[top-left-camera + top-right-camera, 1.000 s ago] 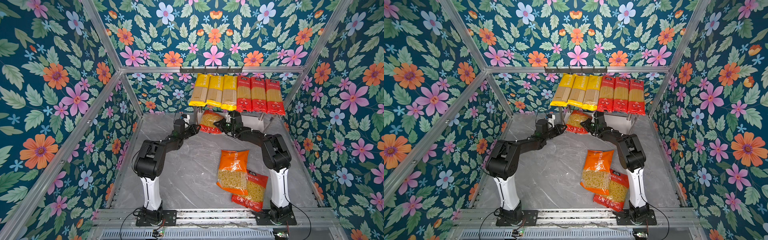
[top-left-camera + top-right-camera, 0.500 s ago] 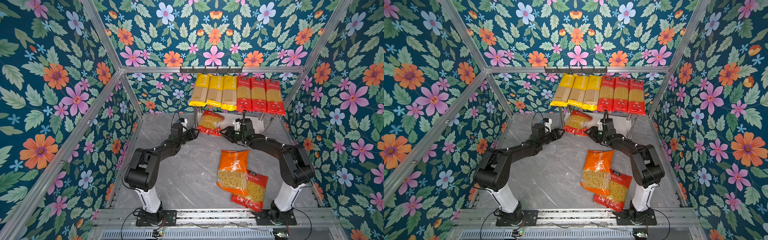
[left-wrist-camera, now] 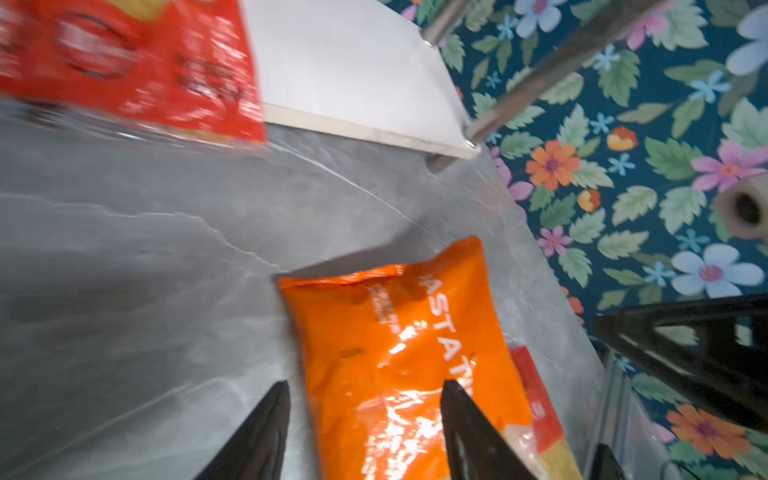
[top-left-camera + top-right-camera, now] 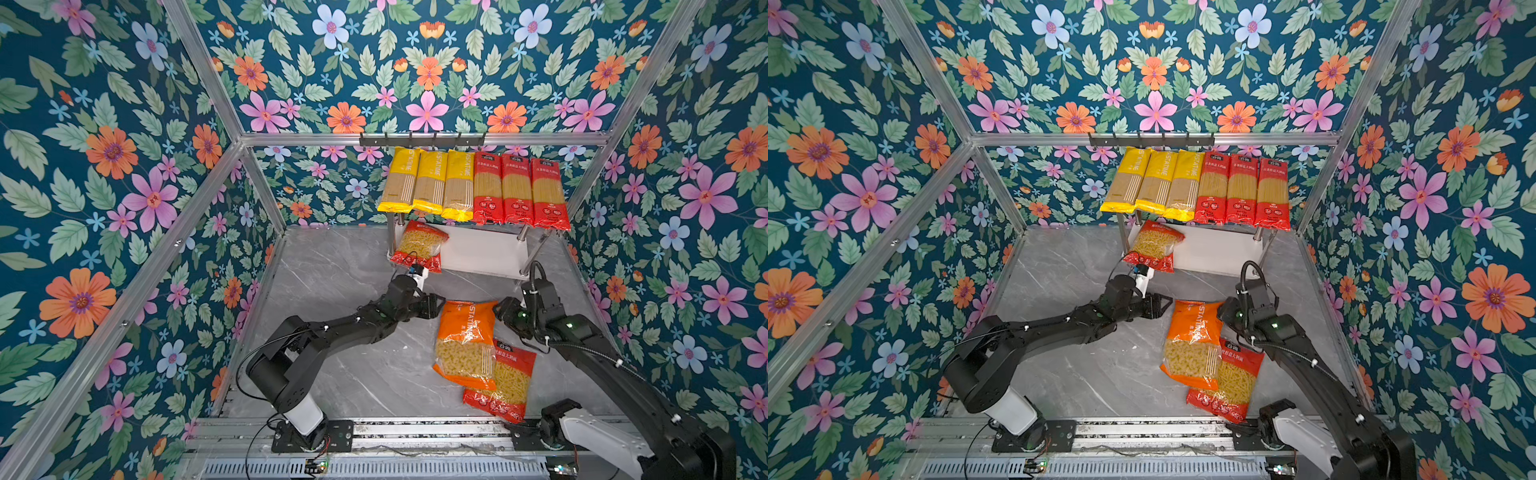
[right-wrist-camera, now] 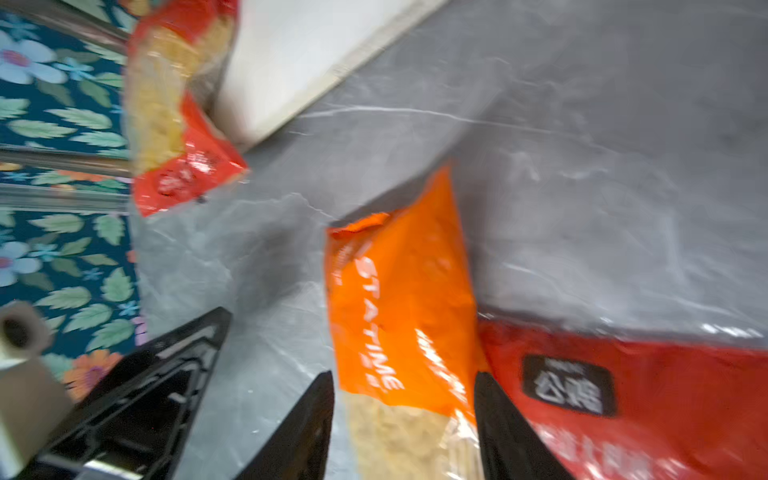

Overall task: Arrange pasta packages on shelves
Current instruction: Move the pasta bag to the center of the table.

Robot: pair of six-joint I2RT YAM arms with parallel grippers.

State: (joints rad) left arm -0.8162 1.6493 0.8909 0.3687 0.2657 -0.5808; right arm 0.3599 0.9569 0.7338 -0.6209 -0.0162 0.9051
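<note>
While the orange short-pasta bag [image 4: 465, 340] lies flat on the desk [image 4: 374, 386] toward its right edge, its near end overlaps a red short-pasta bag [image 4: 509, 386] by the front edge. Your left gripper [image 4: 437, 306] and right gripper [image 4: 500, 312] flank the orange bag's far end, both with jaws apart and gripping nothing. The left arm stretches low across the desk and the right arm bends in from the front right corner.

A second red bag [image 4: 419, 247] sits at the left end of the lower board of the shelves [image 4: 484, 251]. Three yellow spaghetti packs [image 4: 428, 185] and three red spaghetti packs [image 4: 517, 191] lie side by side on the top board.

The desk is grey with marble veining, enclosed by floral walls [image 4: 104, 166], with a black hook rail [image 4: 422, 139] above the shelves. You can read "STATIME" on the orange bag and on the yellow packs. The red bag's black label is too blurred to read.
</note>
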